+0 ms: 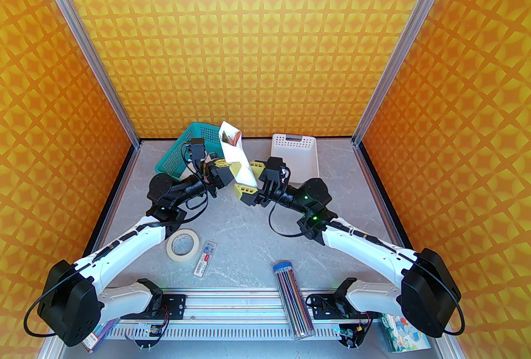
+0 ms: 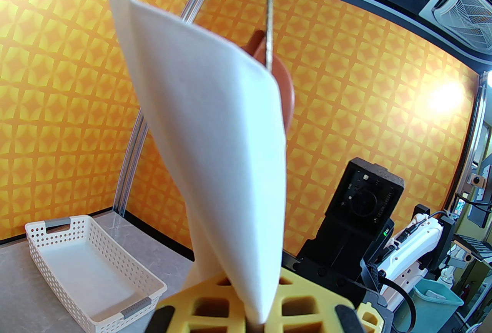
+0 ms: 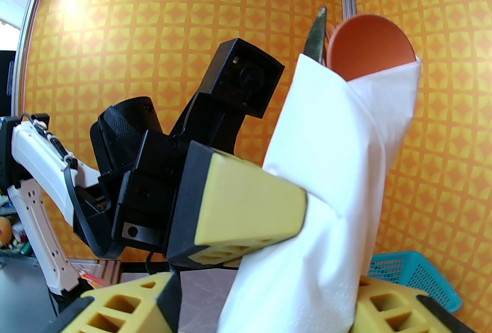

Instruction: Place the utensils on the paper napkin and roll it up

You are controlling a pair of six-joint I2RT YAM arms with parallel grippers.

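Note:
The paper napkin (image 1: 237,156) is wrapped into a white cone around the utensils and held upright above the table's back middle. A reddish-brown spoon bowl (image 3: 369,47) and a dark knife tip (image 3: 317,35) poke out of its top; both also show in the left wrist view, spoon (image 2: 285,93) and knife (image 2: 270,16). My left gripper (image 2: 253,320) is shut on the napkin's lower part, its yellow finger (image 3: 246,204) pressing the wrap. My right gripper (image 3: 265,304) straddles the napkin's bottom end with jaws apart, a gap on one side.
A teal basket (image 1: 182,154) sits behind the left gripper and a white slotted tray (image 1: 296,158) at the back right. Near the front lie a tape roll (image 1: 182,244), a small flat pack (image 1: 205,259), a clear tube of sticks (image 1: 292,299) and a printed tissue pack (image 1: 404,334).

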